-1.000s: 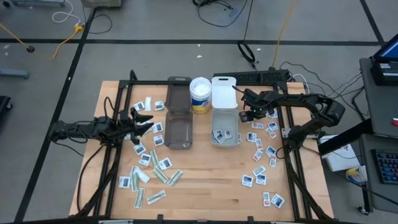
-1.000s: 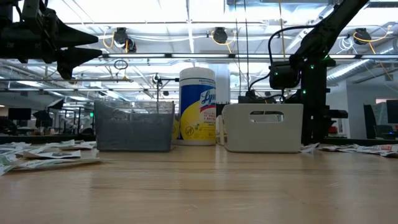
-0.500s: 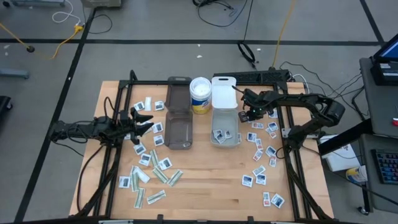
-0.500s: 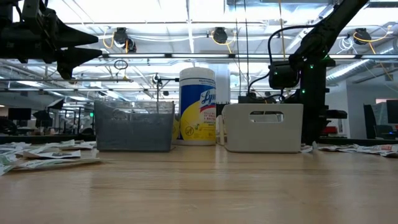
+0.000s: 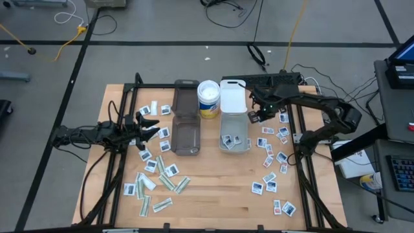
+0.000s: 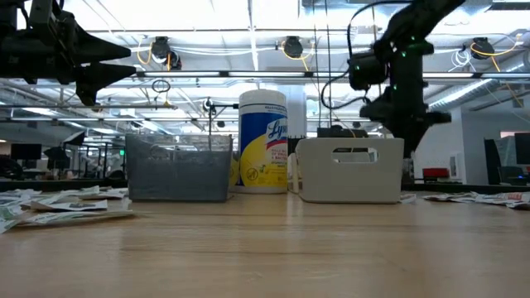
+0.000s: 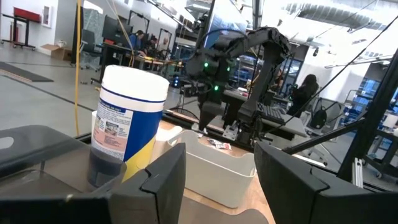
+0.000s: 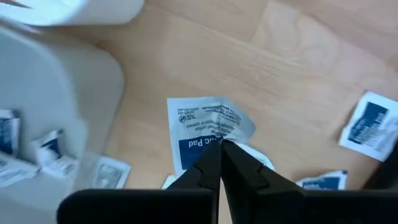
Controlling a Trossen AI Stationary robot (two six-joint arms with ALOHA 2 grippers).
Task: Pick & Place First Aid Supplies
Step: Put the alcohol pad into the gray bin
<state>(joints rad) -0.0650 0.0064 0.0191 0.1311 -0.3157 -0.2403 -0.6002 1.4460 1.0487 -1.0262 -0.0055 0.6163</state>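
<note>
- right gripper fingers pressed together, pinching the crumpled edge of a white square packet with blue band and dark print; packet hangs off the fingertips, lifted above the wood
- held packet roughly square so no clear long axis; its pinched edge is bunched up, the rest lies tilted rather than flat
- in the high view the right gripper sits just beside the right edge of the white rectangular plastic bin, near that bin's far half
- white bin already holds a few small white-and-blue packets at its near end
- more white square packets scattered on the light wooden table right of the white bin, lying flat, pointing all ways
- left gripper hovers above the table left of the smoky dark rectangular plastic bin, fingers spread apart, nothing between them
- left gripper points toward the bins; left wrist view shows its two dark fingers open with a gap
- left pile: white squares plus narrow pale green-white strip packets near the table's front left, strips mostly angled diagonally
- white-and-yellow cylindrical wipes canister with white lid stands upright between the two bins at the far end
- low view: canister between the smoky bin and the white bin, right arm raised above the white bin
</note>
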